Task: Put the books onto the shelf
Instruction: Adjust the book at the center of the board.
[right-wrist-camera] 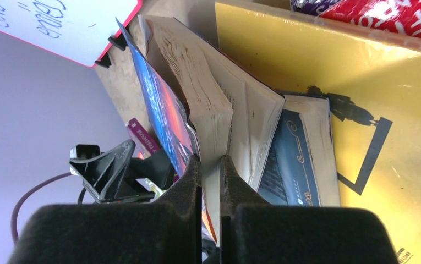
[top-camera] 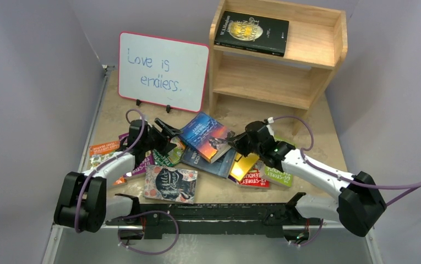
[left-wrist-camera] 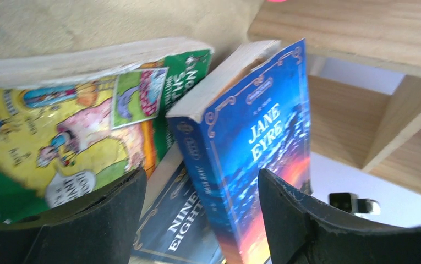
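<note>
The Jane Eyre book (top-camera: 205, 135) is propped up at a tilt on the pile of books, part open. My right gripper (right-wrist-camera: 211, 162) is shut on a thin wad of its pages (right-wrist-camera: 208, 99) from the right. My left gripper (left-wrist-camera: 201, 176) stands open astride its blue spine (left-wrist-camera: 219, 187), fingers clear of the cover. Under it lies a dark blue book (left-wrist-camera: 178, 225), with a green and yellow book (left-wrist-camera: 87, 121) to the left. The wooden shelf (top-camera: 307, 44) stands at the back right with one black book (top-camera: 252, 33) flat on its top tier.
A pink-edged whiteboard (top-camera: 163, 71) stands left of the shelf. Around the grippers lie a floral book (top-camera: 170, 184), a yellow one (top-camera: 244, 166), a red one (top-camera: 255, 180), a green one (top-camera: 278, 177) and an orange one (top-camera: 103, 148).
</note>
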### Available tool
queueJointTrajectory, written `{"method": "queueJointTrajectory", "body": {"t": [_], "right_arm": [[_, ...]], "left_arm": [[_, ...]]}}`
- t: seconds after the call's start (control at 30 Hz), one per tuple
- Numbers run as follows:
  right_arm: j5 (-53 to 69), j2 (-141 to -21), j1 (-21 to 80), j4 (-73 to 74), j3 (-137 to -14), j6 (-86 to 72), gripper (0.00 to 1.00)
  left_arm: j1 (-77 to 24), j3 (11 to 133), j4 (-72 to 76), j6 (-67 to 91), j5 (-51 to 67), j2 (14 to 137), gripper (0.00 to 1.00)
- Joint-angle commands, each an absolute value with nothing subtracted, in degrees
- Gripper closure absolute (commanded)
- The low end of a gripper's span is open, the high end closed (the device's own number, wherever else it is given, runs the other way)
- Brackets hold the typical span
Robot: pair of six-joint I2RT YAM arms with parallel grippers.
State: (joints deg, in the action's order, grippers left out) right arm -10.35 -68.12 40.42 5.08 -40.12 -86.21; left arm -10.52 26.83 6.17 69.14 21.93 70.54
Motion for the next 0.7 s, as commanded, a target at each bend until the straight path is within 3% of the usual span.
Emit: {"method": "queueJointTrajectory", "body": {"t": [0.0,0.5,0.63,0.67], "right_arm": [[-5.58,-66.16,40.35,-1.61,-39.53,-90.74,1.00],[-2.16,-66.04,40.17,-3.84,-36.46,-91.36,1.00],[-4.68,-68.64,40.15,-1.99,-38.88,-83.94,1.00],[-5.72,-69.83,40.16,-0.54,-40.20,-80.77,0.95]], "left_arm": [[-12.48,25.39,22.60,75.93,18.14,71.64,0.27],[-18.03,25.26,25.62,78.74,13.49,80.46,0.28],[-18.02,25.06,20.07,76.63,8.59,80.18,0.28],[-18.09,25.12,19.86,76.23,7.80,80.53,0.28]]}}
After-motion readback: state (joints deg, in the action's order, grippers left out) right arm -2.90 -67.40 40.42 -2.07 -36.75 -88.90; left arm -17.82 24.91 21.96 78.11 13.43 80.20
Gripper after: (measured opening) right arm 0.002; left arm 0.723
